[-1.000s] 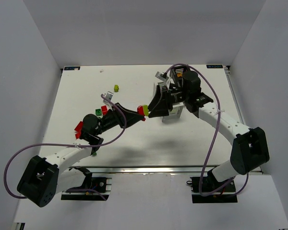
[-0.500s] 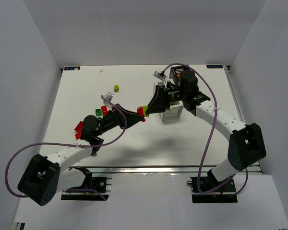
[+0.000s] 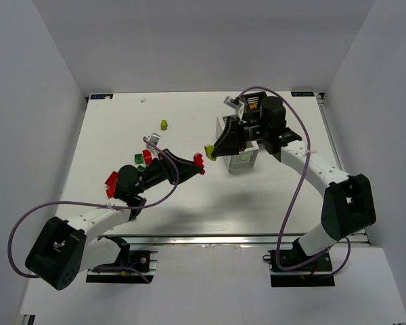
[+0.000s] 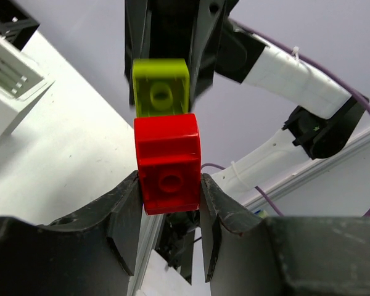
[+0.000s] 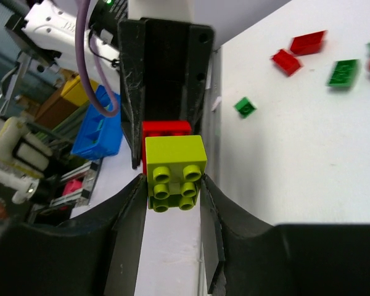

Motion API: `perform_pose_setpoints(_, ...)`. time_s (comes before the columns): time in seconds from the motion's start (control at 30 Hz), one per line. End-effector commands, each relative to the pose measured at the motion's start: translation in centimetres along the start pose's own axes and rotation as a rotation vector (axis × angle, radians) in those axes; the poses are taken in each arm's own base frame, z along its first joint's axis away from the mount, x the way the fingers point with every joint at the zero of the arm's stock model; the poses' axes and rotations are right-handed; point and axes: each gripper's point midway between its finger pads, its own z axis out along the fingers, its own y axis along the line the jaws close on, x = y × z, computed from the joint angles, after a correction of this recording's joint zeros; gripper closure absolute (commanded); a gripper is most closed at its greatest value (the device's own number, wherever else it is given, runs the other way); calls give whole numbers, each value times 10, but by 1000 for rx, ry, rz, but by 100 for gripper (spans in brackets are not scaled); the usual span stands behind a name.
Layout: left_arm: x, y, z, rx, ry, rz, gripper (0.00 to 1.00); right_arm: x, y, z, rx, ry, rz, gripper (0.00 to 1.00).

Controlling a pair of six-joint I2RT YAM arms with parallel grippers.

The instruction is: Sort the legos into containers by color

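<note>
Both arms reach to middle, tips near each other. Left gripper pinches red brick. Right gripper pinches lime brick.

White table carries loose legos and a white bin.

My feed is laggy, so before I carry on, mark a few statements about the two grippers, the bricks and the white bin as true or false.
1. The left gripper is shut on a red brick. True.
2. The right gripper is empty. False: it is shut on a lime-yellow brick.
3. A loose lime-yellow brick lies alone on the table. True.
4. The white bin stands at the table's left edge. False: it stands right of centre, by the right gripper.
</note>
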Motion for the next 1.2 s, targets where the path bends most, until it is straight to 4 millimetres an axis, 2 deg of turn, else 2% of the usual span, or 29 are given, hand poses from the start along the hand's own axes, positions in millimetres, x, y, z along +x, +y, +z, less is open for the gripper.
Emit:
perform_pose_setpoints(0.0,7,1,-5,-6,23,13,98,-12,-3,-25,30,-34,-79,100)
perform_pose_setpoints(0.1,8,4,-5,-18,29,18,98,-12,-18,-42,97,-51,-91,100)
perform_pose_setpoints(0.17,8,5,-5,-24,31,21,98,-16,-38,-55,210,-69,-114,100)
perform_pose_setpoints(0.2,8,6,-5,-31,30,19,98,-12,-58,-65,340,-41,-143,100)
perform_pose_setpoints(0.3,9,10,-4,-48,36,13,98,-6,-97,-90,593,45,-249,100)
perform_pose_setpoints(0.33,7,11,-3,-53,34,16,98,-6,-118,-109,739,62,-262,100)
perform_pose_setpoints(0.43,7,16,-2,-83,41,10,98,-3,-143,-136,921,93,-307,100)
perform_pose_setpoints(0.6,2,25,7,-138,70,17,98,-10,-160,-151,1015,101,-400,100)
perform_pose_setpoints(0.73,-3,23,12,-146,76,35,98,-9,-174,-158,1058,130,-415,92)
perform_pose_setpoints(0.8,-6,20,13,-145,70,44,98,-5,-179,-158,1050,146,-417,82)
perform_pose_setpoints(0.83,-6,20,14,-145,70,48,98,-2,-182,-157,1044,154,-409,71)
perform_pose_setpoints(0.87,-6,18,14,-140,69,52,98,-1,-183,-156,1040,158,-410,67)
perform_pose_setpoints(1.07,0,16,15,-133,84,50,98,1,-186,-152,1016,161,-395,51)
perform_pose_setpoints(1.17,1,14,16,-128,86,55,97,-4,-183,-150,1002,151,-399,45)
